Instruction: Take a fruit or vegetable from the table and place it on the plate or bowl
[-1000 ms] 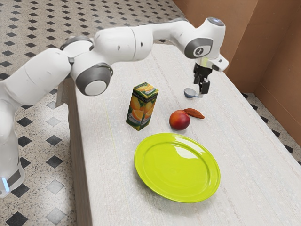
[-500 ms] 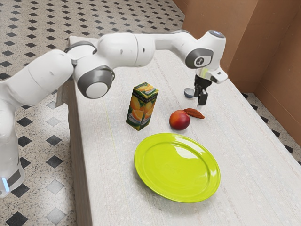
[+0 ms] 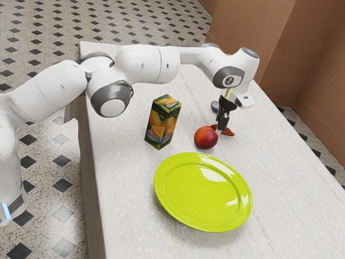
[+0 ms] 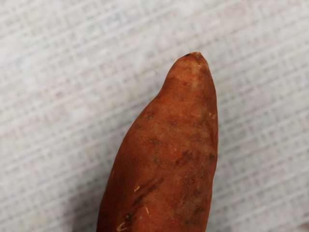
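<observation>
Grabbing the long orange-brown sweet potato (image 3: 230, 131) well means getting the robot's black two-finger gripper (image 3: 222, 125) right over its fat middle, not its thin pointy tip. The sweet potato lies flat on the pale stone-look table (image 3: 291, 162), just beside the round red and yellow peach (image 3: 206, 137). The gripper is down low on it, at about its middle. I cannot tell if the hand is open or closed, or if it has hold of anything yet. In the wrist view the sweet potato sits just under the hand, its tip pointing away. I think the hand should squeeze across the short way, slowly, so the sweet potato does not roll or bump the peach. Then it should lift straight up and go high over the peach to the big lime green round plate (image 3: 203, 190). The green and orange juice box (image 3: 163, 121) stands well apart, so it should not get in the way.
</observation>
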Available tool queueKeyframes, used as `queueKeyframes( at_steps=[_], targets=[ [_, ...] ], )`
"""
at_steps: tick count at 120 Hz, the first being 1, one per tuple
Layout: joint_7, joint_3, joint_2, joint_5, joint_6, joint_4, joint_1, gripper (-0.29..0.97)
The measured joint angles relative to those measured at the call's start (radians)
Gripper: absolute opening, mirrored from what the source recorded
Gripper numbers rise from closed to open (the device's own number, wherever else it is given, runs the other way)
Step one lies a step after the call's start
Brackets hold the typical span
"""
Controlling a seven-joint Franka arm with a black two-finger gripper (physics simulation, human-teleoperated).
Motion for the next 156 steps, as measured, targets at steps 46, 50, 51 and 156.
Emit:
queueKeyframes(
  at_steps=[46, 50, 51, 156],
  targets=[
    [0.059, -0.016, 0.014, -0.007, 0.045, 0.0, 0.003, 0.65],
    [0.062, -0.016, 0.016, -0.007, 0.047, 0.0, 0.003, 0.62],
    [0.063, -0.016, 0.017, -0.007, 0.047, 0.0, 0.003, 0.61],
    [0.097, -0.009, 0.002, 0.004, 0.033, 0.04, -0.003, 0.13]
  ],
)
